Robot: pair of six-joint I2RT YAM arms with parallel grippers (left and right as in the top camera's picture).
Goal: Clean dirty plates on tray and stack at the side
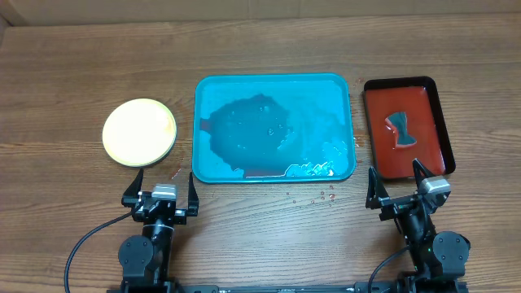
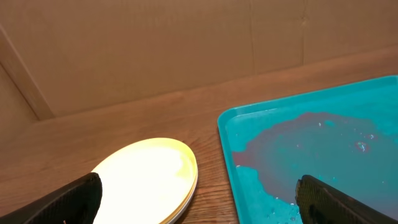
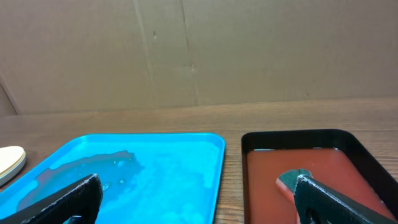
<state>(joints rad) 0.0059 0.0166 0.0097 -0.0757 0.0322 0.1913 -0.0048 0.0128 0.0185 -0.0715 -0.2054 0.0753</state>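
Note:
A stack of pale yellow plates (image 1: 139,132) rests on the table left of the turquoise tray (image 1: 326,98); the top face shows no sauce. No plate lies on the tray, only a murky reddish puddle (image 1: 248,130). My left gripper (image 1: 163,184) is open near the front edge, between the plates (image 2: 149,180) and the tray's near left corner (image 2: 225,140), with nothing in it. My right gripper (image 1: 396,181) is open and also holds nothing, in front of the gap between the tray (image 3: 155,135) and a red tray. Only a plate edge (image 3: 9,163) shows in the right wrist view.
A red tray with a dark rim (image 1: 442,122) lies right of the turquoise one and holds a dark-topped sponge (image 1: 401,130), also seen in the right wrist view (image 3: 291,179). A cardboard wall (image 3: 199,50) stands behind the table.

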